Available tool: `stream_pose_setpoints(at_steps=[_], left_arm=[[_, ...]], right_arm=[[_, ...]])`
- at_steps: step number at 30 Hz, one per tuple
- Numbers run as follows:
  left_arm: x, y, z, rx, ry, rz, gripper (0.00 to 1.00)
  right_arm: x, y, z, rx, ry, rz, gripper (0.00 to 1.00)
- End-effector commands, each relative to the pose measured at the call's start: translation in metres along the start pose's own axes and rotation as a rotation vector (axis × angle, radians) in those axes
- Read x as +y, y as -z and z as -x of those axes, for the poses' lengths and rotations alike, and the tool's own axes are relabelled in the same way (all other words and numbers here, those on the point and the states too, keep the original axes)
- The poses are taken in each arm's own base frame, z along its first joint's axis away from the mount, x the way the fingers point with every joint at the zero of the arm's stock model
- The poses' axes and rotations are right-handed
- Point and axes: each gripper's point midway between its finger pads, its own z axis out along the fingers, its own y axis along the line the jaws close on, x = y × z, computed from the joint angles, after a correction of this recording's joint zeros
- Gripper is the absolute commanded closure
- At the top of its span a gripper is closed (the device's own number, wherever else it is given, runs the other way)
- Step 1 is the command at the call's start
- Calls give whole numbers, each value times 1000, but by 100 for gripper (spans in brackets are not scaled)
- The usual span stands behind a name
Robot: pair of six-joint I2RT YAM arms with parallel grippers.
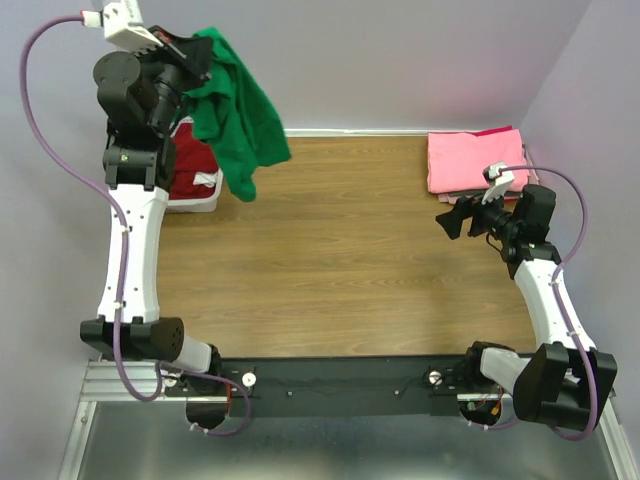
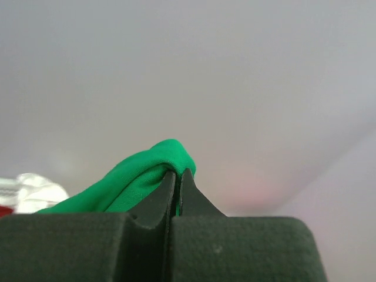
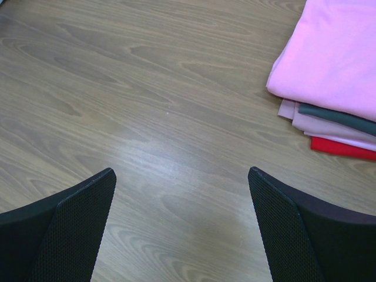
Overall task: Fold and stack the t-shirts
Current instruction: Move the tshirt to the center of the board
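Observation:
A bright green t-shirt hangs in the air at the back left, pinched by my left gripper, which is raised high and shut on a fold of it. In the left wrist view the green t-shirt bulges over the closed gripper. A dark red t-shirt lies in the basket below. Folded t-shirts, pink on top, are stacked at the back right; the right wrist view shows the pink stack with grey and red layers beneath. My right gripper hovers open over bare table, in front of the stack.
A white basket stands at the back left under the left arm. The wooden table meets a wall at the back and a wall on the right. The arm bases sit on the near rail.

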Motion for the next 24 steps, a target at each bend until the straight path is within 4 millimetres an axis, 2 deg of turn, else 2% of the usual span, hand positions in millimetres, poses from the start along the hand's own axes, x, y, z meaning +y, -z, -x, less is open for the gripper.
stream_pose_setpoints(at_steps=[1, 2, 5, 6, 7, 9, 10, 12, 16, 17, 18, 19, 21, 22, 24], left_arm=[[-71, 32, 7, -14, -33, -233, 100], [-87, 38, -3, 12, -18, -283, 100], [-109, 58, -22, 50, 10, -369, 100], [-125, 67, -30, 69, 29, -430, 100], [-126, 75, -45, 104, 44, -441, 100], [-146, 90, -57, 125, 70, -509, 100], [-147, 97, -68, 151, 82, -519, 100], [-161, 113, -89, 207, 110, -572, 100], [-186, 138, -121, 292, 144, -647, 100], [-183, 140, -140, 332, 147, -641, 100], [-184, 144, -150, 353, 147, -643, 100], [-179, 149, -172, 401, 154, -631, 100], [-170, 153, -194, 437, 157, -609, 100], [-158, 157, -219, 477, 146, -595, 100], [-145, 164, -246, 517, 100, -599, 88]], right_arm=[[-1, 4, 0, 1, 17, -8, 0], [-1, 4, 0, 1, 18, -8, 0], [-1, 4, 0, 1, 20, -8, 0], [-1, 4, 0, 1, 21, -9, 0], [-2, 4, -1, 1, 22, -12, 0], [-4, 5, -1, 1, 27, -23, 0], [-6, 6, 0, 0, 27, -29, 0], [-7, 6, -1, 1, 26, -36, 0], [-10, 7, -1, 2, 29, -48, 0], [-10, 7, -1, 2, 29, -48, 0], [-11, 7, -2, 4, 29, -51, 0], [-12, 7, -2, 3, 28, -52, 0], [-13, 8, -3, 4, 28, -55, 0], [-13, 8, -3, 4, 26, -56, 0], [-14, 8, -4, 6, 24, -57, 0]])
